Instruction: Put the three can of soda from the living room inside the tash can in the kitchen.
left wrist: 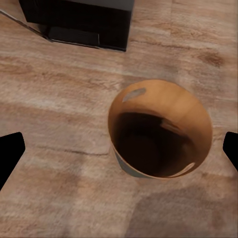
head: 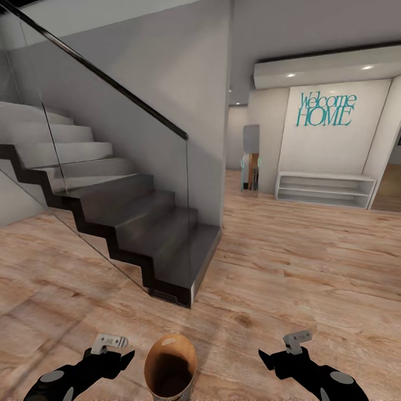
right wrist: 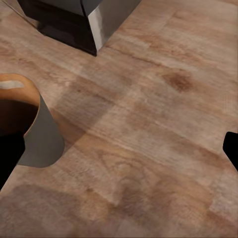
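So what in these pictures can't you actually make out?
- Bin bottom: cut off by the lower edge in the head view; dark inside in the left wrist view, so its contents are unclear.
- Left pincer and right pincer: fingertips barely show, so open or shut is unclear.
- Narrow thing by the far wall: too small to identify.
- Staircase top: cut off by the head view's left edge.

Copper bin on the plank floor

The tash can [head: 170, 367] (round, copper-brown, dark inside, thin rim) stands upright with its mouth open, between the left gripper [head: 127, 352] and right gripper [head: 267, 353], nearer the left one, below both.
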{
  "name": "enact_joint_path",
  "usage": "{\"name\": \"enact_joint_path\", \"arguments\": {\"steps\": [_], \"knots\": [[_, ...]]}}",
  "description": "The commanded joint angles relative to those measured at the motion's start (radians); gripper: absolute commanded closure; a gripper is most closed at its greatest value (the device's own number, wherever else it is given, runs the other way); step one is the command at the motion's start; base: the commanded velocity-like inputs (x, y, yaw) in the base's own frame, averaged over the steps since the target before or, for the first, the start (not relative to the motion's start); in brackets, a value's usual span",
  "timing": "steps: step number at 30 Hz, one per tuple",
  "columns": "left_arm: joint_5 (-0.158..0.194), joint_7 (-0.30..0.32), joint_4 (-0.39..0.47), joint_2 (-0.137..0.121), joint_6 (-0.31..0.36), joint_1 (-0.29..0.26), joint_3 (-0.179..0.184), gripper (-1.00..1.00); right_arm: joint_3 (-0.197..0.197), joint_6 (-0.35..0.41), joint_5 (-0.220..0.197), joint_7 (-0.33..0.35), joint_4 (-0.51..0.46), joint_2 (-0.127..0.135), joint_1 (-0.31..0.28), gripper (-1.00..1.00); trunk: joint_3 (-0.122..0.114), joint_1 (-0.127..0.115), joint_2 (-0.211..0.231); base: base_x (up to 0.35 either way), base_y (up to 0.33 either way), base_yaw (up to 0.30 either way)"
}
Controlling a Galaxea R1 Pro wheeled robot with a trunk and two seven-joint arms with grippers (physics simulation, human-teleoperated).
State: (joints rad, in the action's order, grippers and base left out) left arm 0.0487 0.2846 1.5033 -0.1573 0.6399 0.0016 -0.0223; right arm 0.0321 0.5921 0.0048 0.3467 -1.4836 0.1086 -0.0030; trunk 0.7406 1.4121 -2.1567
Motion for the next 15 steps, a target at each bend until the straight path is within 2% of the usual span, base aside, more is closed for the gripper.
{"name": "enact_joint_path", "arguments": {"steps": [1,12,15], "knots": [[0.000,0.000,0.000,0.000,0.000,0.000,0.000,-1.00,0.000,0.000,0.000,0.001,0.000,0.000,0.000,-1.00,0.005,0.004,-0.007,0.000,0.000,0.000],[0.000,-0.001,0.000,0.001,0.000,0.000,-0.001,-1.00,-0.001,0.000,0.001,0.001,-0.001,0.000,0.000,-1.00,0.057,0.046,-0.084,0.000,0.000,0.000],[0.000,-0.002,0.000,0.001,0.000,0.000,-0.001,-1.00,-0.001,-0.001,0.001,0.001,-0.001,-0.001,0.000,-1.00,0.062,0.046,-0.084,0.000,0.000,0.000]]}}
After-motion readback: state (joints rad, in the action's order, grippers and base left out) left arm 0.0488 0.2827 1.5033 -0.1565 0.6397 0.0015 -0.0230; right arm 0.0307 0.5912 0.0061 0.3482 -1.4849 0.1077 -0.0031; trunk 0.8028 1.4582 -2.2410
